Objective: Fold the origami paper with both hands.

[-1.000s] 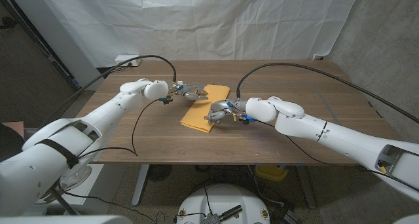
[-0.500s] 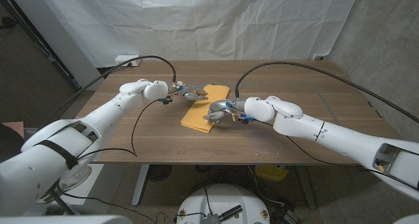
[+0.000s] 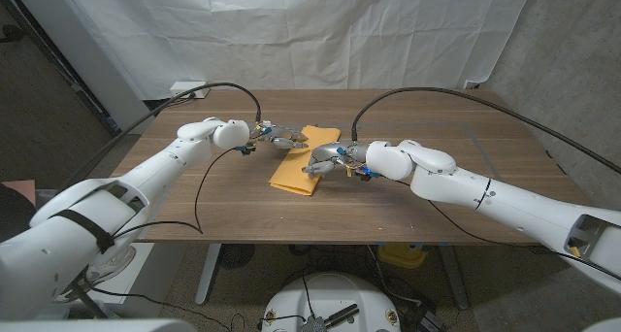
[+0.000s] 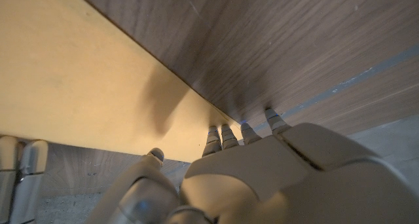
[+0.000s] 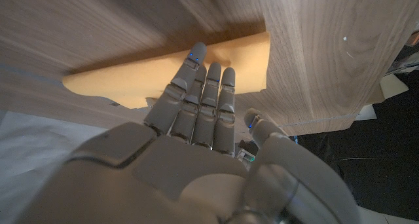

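1. The origami paper [image 3: 303,158] is a yellow-orange folded strip near the middle of the wooden table [image 3: 427,201]. In the head view its long axis runs from about 7 o'clock, at the end nearer the robot, to about 1 o'clock, at the far end.

2. The left hand [image 3: 279,134] sits at the strip's far end, on its 10 o'clock side. In the left wrist view its fingertips [image 4: 221,136] reach the paper's long edge where it meets the wood — whether they press down on it or only touch cannot be told. No grasp shows; the fingers look extended rather than curled around anything.

3. The right hand [image 3: 328,159] lies over the strip's 3 o'clock side, about midway along it. In the right wrist view its fingers [image 5: 208,93] stretch out close together across the paper, tips on or just over the surface, and the thumb stands off to one side over bare wood. It clasps nothing.

4. Hard to make out: the right hand hides part of the strip's near half in the head view, and the left hand covers its far corner. The left wrist view cuts the paper off at two picture edges, so its ends cannot be seen there. The palm sides of both hands are hidden — contact is unclear.
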`<act>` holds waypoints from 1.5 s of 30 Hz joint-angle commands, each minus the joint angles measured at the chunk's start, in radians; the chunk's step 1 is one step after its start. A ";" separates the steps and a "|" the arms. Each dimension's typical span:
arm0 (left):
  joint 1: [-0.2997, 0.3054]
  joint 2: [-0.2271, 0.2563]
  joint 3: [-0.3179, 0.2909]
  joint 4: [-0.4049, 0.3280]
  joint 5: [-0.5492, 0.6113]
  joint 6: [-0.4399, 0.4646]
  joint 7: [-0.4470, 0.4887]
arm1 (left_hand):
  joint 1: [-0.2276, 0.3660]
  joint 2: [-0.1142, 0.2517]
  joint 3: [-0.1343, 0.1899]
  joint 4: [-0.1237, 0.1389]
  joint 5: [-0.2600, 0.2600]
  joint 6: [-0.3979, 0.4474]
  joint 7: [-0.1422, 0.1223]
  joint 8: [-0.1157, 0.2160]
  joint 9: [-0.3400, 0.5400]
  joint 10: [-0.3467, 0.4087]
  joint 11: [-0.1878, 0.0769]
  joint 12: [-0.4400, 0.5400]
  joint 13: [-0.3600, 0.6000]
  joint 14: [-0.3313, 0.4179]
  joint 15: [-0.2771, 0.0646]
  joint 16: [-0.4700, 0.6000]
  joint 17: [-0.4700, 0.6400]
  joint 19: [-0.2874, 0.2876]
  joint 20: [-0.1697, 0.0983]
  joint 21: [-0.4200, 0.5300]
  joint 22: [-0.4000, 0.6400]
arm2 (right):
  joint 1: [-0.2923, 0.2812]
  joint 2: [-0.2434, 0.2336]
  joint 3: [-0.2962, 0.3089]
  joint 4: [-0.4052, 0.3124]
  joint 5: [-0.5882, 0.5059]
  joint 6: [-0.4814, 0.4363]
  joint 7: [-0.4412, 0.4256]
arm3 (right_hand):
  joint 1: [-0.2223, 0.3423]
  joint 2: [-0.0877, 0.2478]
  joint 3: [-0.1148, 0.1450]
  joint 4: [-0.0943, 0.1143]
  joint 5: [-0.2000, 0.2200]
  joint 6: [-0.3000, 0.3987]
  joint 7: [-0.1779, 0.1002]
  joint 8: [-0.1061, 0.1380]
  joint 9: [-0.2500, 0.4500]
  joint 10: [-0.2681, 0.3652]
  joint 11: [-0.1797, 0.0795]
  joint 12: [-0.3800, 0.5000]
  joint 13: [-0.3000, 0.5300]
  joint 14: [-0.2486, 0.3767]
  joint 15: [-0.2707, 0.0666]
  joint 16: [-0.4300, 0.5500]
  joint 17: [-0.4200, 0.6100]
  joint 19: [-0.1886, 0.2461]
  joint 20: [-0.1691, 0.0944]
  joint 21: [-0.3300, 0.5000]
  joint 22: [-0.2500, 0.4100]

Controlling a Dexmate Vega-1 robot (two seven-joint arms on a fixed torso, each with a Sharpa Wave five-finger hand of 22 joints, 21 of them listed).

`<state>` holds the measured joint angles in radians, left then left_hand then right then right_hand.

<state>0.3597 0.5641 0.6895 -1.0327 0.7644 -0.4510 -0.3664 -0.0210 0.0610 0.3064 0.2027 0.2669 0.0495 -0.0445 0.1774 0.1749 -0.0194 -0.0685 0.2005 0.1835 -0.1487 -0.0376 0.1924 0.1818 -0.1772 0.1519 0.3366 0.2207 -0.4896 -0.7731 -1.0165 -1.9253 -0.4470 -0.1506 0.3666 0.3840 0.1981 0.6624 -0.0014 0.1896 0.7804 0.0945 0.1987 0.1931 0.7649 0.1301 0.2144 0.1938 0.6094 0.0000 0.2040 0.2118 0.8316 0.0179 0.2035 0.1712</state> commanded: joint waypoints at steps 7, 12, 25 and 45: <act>0.025 0.012 -0.012 -0.045 0.001 0.019 -0.010 | 0.003 0.129 -0.002 0.002 0.009 -0.008 0.000 0.006 0.005 0.001 0.001 0.005 0.005 -0.006 0.001 -0.003 0.003 -0.136 0.000 0.003 0.005 | -0.038 -0.017 0.018 -0.075 0.053 0.006 -0.009 | 0.017 -0.002 0.011 -0.001 -0.001 0.003 -0.009 -0.004 0.003 0.004 -0.009 -0.003 0.001 0.000 -0.005 0.013 0.005 0.003 -0.001 0.003 0.003; 0.031 0.016 -0.015 -0.056 0.003 0.022 -0.011 | 0.003 0.130 -0.002 0.002 0.009 -0.009 -0.001 0.006 0.005 0.000 0.001 0.005 0.005 -0.006 0.001 -0.003 0.003 -0.133 -0.001 0.005 0.005 | -0.042 -0.011 0.013 -0.062 0.055 0.002 -0.007 | 0.021 -0.002 0.013 -0.003 -0.001 0.002 -0.010 -0.004 0.003 0.004 -0.008 -0.003 0.001 -0.001 -0.006 0.013 0.006 0.005 -0.002 0.003 0.003; 0.044 0.030 -0.026 -0.079 0.000 0.026 -0.020 | 0.003 0.130 -0.002 0.002 0.010 -0.011 -0.001 0.006 0.005 -0.001 0.002 0.005 0.005 -0.006 0.001 -0.002 0.003 -0.134 0.000 0.005 0.006 | -0.025 0.029 -0.014 0.040 0.061 0.011 0.016 | 0.026 -0.003 0.013 -0.002 -0.002 0.001 -0.009 -0.004 0.003 0.004 -0.010 -0.004 0.001 -0.002 -0.004 0.015 0.010 0.005 -0.001 0.002 0.003; 0.044 0.034 -0.030 -0.079 0.003 0.023 -0.016 | 0.003 0.130 -0.002 0.002 0.012 -0.016 -0.002 0.005 0.005 -0.002 0.001 0.005 0.005 -0.006 0.000 -0.002 0.003 -0.134 0.000 0.006 0.006 | -0.014 0.021 -0.059 0.045 -0.046 -0.053 0.030 | 0.030 -0.006 0.016 0.003 -0.002 0.013 -0.011 0.000 0.004 0.017 -0.008 -0.001 0.001 0.009 -0.008 0.018 0.009 0.015 -0.003 0.005 0.004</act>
<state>0.4015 0.5947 0.6629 -1.1069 0.7659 -0.4273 -0.3860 -0.0210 0.0610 0.3066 0.2027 0.2744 0.0405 -0.0461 0.1779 0.1750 -0.0228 -0.0684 0.1998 0.1842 -0.1485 -0.0374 0.1924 0.1818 -0.1772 0.1520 0.3366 0.2210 -0.5045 -0.7474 -1.0616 -1.8832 -0.4482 -0.1558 0.3815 0.4063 0.1941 0.6706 -0.0013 0.1896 0.7859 0.0891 0.1987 0.1930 0.7758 0.1191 0.2112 0.1937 0.6117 -0.0095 0.2194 0.2185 0.8409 0.0085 0.2094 0.1731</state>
